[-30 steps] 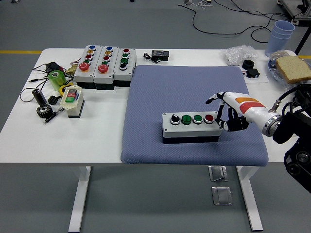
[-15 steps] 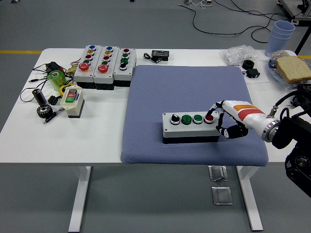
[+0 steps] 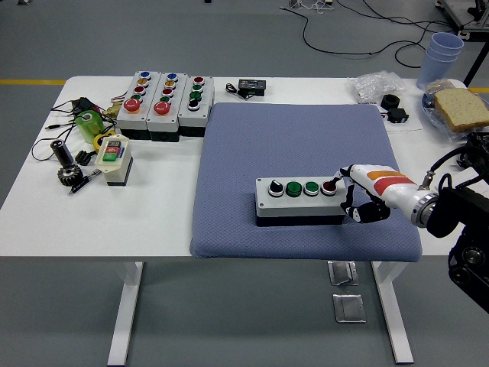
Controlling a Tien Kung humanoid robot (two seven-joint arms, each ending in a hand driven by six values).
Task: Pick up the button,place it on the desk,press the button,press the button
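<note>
A grey button box lies on the blue mat, carrying a black knob, two green buttons and a red button at its right end. My right hand comes in from the right at the box's right end. Its index fingertip rests on the red button, and the other fingers are curled under beside the box. It holds nothing. My left arm is out of view.
Three more button boxes stand at the back left, with a small control box, a green item and tools near the left edge. A black adapter, a plastic bag, blue cups and bread on a plate sit along the back right.
My right hand came down and leftward from above the box's right end, and its index finger now touches the red button. The box has not moved.
</note>
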